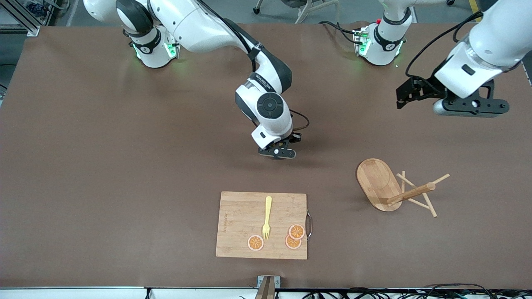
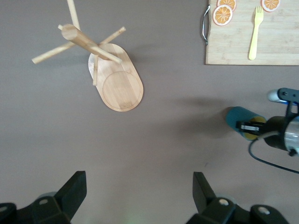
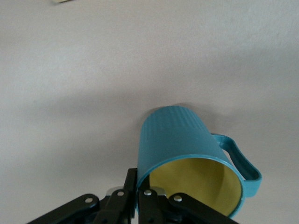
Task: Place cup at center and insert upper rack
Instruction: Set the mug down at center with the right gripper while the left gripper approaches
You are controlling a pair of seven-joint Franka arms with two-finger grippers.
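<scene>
The right arm bends down over the middle of the brown table, its right pincer pinched on the rim of the cup, one finger inside the yellow interior, one outside the ribbed teal wall. The cup sits low at the table, tilted, its looped handle out to one side; I cannot tell whether it touches the surface. The left arm is moving, raised toward its own end of the table, its left pincer spread wide with nothing in it, above bare table near the upper rack. That rack, pale bamboo, stands upright on its oval base, with a thick post and thin pegs. Nearer the front camera lies a rectangular bamboo cutting board with a metal handle, carrying a yellow fork and three orange slices.
</scene>
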